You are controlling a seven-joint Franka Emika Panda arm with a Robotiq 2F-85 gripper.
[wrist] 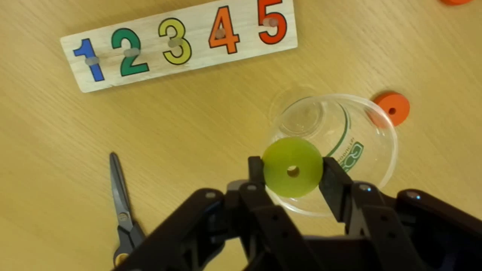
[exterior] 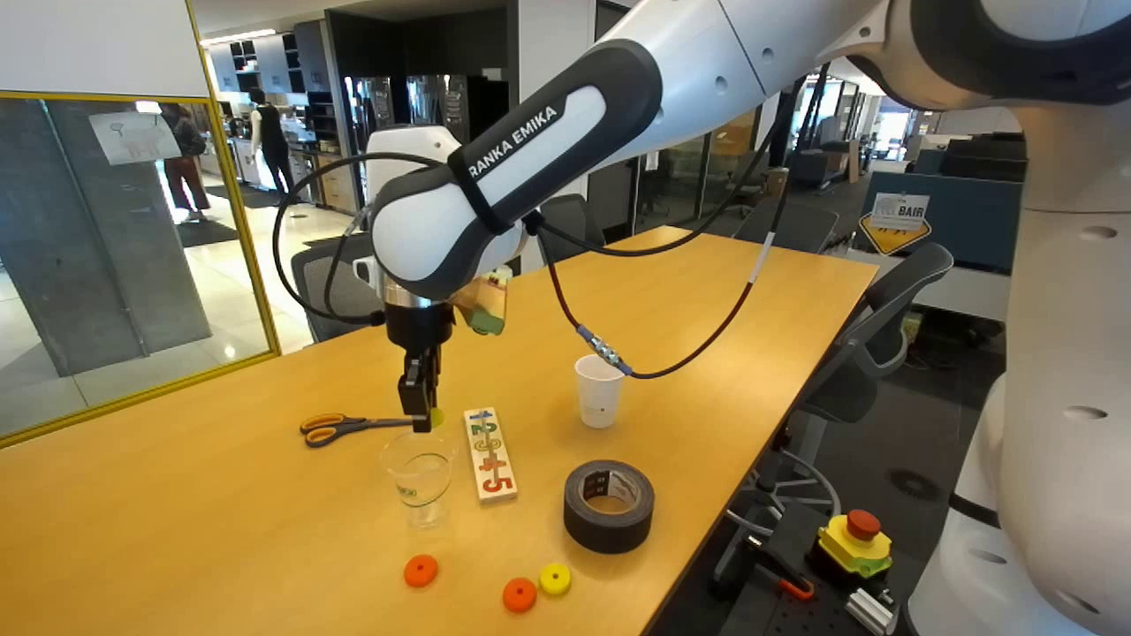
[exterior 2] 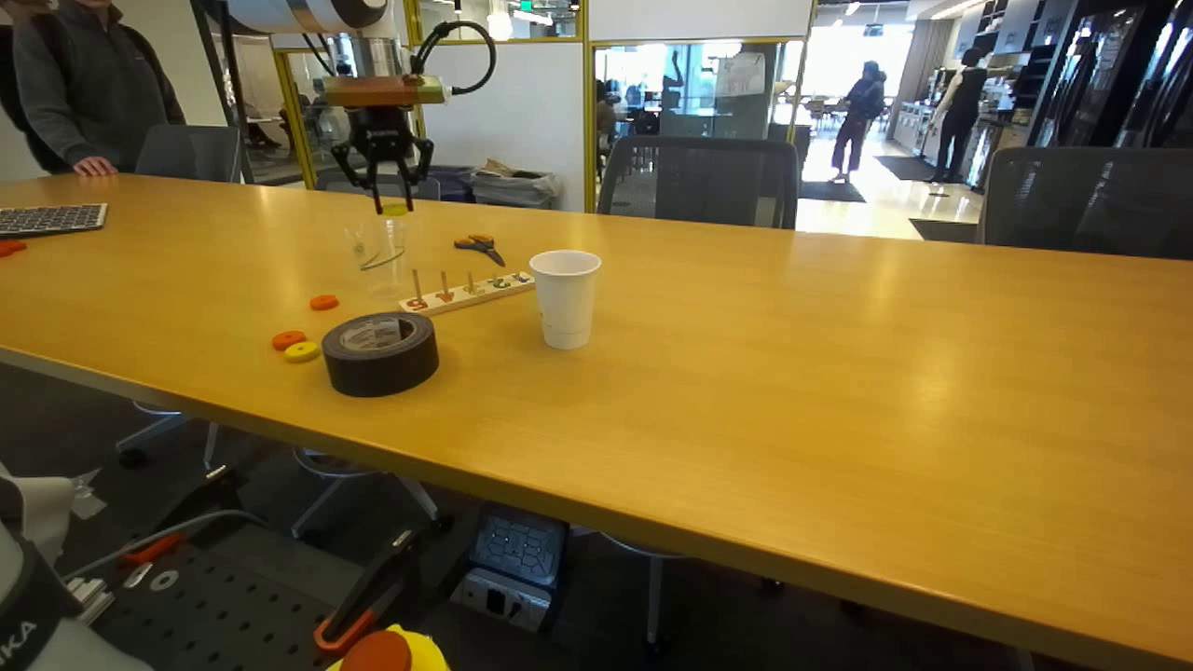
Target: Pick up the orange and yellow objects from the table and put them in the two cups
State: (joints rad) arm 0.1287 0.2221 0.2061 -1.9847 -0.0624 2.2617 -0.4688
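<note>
The black two-fingered end effector (wrist: 293, 171) is clamping a round yellow-green disc (wrist: 292, 155) with a small hole, its fingertips (wrist: 256, 169) sitting at the disc's nine and three o'clock edges. In the wrist view the disc is overlapping the eight o'clock side of the mouth of a small, clear, transparent cup (wrist: 354, 133) with green print. In both exterior views it is hovering just above that cup, which is standing upright on the long, smooth, light-wood surface (exterior: 221, 512).

Reckoned from the clear cup in an exterior view, a small opaque white cup (exterior: 599, 397) is standing upright at two o'clock. A round orange disc (exterior: 421, 571) is lying at six o'clock, a second round orange disc (exterior: 519, 594) between four and five, and a round yellow disc (exterior: 555, 579) at four, just beside the second orange one. A thick black roll of tape (exterior: 592, 530) is resting at three o'clock; orange-and-dark-handled scissors (exterior: 346, 426) are lying at ten.

In the wrist view a pale rectangular wooden board (wrist: 199, 41) with coloured numerals and pegs is lying between ten and eleven o'clock from the held disc.

In an exterior view, orange pieces (exterior 2: 11, 248) are lying at nine o'clock, well apart from the clear cup, near a dark keyboard (exterior 2: 51, 220).
</note>
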